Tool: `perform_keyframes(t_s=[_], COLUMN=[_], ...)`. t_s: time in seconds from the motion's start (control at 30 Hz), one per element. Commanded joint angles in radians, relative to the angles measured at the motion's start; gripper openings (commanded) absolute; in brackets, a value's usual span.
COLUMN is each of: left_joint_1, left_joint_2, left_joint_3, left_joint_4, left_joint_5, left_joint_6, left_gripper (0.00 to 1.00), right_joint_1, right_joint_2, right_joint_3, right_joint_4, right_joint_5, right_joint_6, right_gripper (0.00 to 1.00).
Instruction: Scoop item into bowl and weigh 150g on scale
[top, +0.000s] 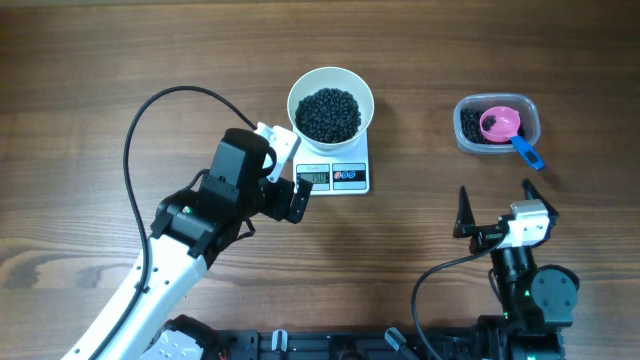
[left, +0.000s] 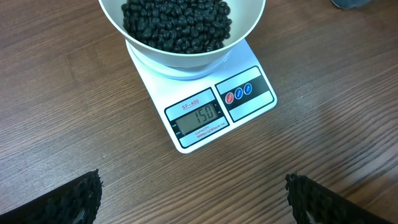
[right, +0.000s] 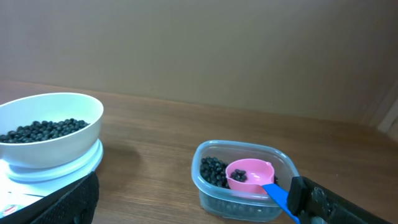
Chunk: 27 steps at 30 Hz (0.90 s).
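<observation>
Evidently the weighing step looks finished: the beans (top: 329, 114) sit in the bowl (top: 368, 100) on the scale (left: 205, 115) toward the tabletop's far edge, its display reading 150, while left tool (left: 196, 199) and right tool (top: 497, 212) gape wide, holding nothing, so only backing clear seems needed.
</observation>
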Motion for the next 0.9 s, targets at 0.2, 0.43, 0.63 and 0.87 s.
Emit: perform_keyframes(t_s=[0.2,0.43,0.63,0.87], left_joint_1=[0.0,0.0,0.0,0.0], left_joint_2=[-0.008,-0.008,-0.008,-0.008], left_joint_3=[0.001,0.001,0.001,0.001], left_joint_4=[0.003,0.003,0.003,0.003], left_joint_5=[0.012,0.012,0.012,0.012], left_joint_6=[0.019,0.019,0.019,0.019], left_gripper=[1.0,1.0,1.0,1.0], right_joint_1=[-0.028,-0.047,-0.089,-0.097], right_joint_2=[-0.016,-0.016,-0.016,-0.016], right_joint_3=[-0.128,-0.128,-0.127,-0.127], right_joint_4=[0.201,0.167,0.163,0.162], right_joint_5=[-0.013,-0.016,0.008,0.007], right_joint_6=[0.005,0.006,0.005,0.005], right_gripper=[1.0,1.0,1.0,1.0])
